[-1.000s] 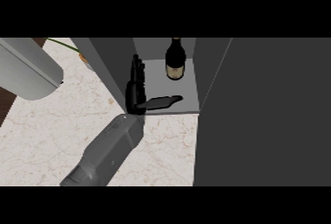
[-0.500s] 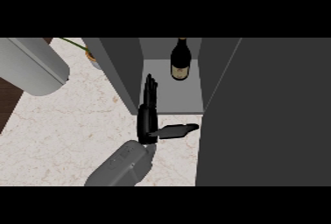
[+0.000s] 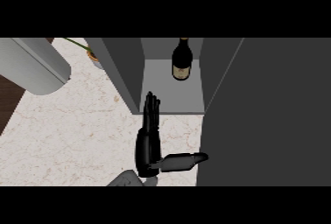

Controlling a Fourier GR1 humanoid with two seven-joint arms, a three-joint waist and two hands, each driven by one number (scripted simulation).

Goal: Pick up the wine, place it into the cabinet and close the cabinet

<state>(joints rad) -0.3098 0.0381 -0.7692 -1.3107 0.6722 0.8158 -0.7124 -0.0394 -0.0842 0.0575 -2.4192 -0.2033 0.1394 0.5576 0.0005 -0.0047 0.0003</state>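
One cabinet (image 3: 171, 87) stands open, its dark door (image 3: 265, 113) swung out beside the thumb. One grey rounded object at the upper left corner ends out of view. One hand, the right hand (image 3: 149, 140), has straight fingers (image 3: 151, 109) holding nothing, tips at the shelf's front edge. One wine bottle (image 3: 181, 59) stands upright inside, well beyond the fingertips.

left hand (image 3: 149, 139): black, edge-on, fingers straight and together pointing toward the view's top, thumb jutting sideways to the view's right | left forearm (image 3: 127, 180): grey, only its end showing at the lower edge of the scene, just below the hand | right hand: not seen in the head view
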